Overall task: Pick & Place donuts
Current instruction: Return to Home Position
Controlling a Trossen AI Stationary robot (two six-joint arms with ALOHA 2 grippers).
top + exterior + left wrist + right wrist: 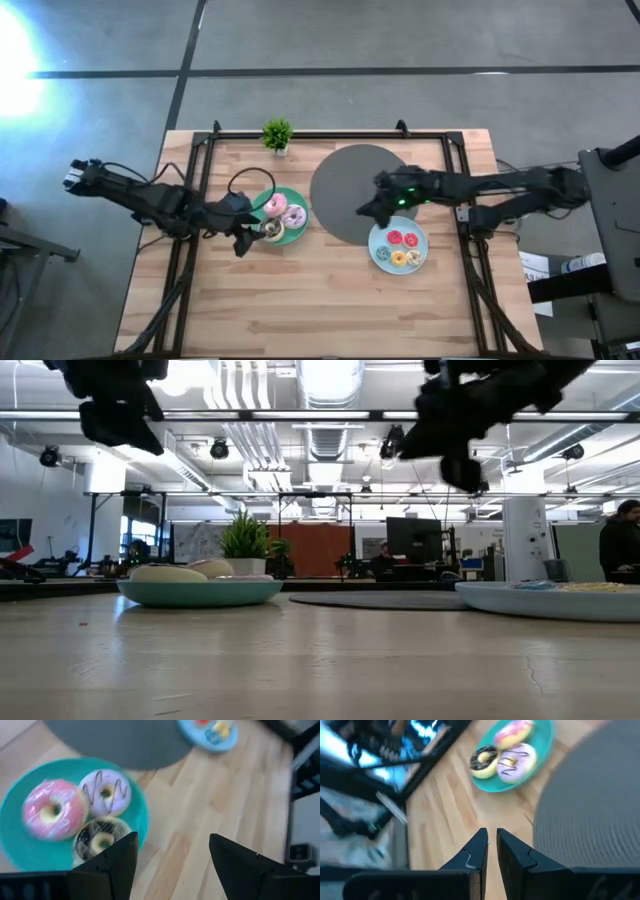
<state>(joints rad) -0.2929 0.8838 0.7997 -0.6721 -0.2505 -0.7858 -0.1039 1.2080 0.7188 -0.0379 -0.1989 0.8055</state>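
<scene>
From above, we see the three larger donuts bunched on the green plate and the mini donuts on the light-blue plate, which we judge to be a sort by size. The left arm holds its jaws just beside the green plate's edge. The right arm holds its jaws over the grey mat, near the light-blue plate.

At counter level, both sets hang high, clear of the plates, probably so nothing gets knocked.

Our left wrist view shows jaws wide apart and empty, with the dark donut nearest them.

Our right wrist view shows jaws almost closed on nothing, with the larger donuts well ahead of them.
</scene>
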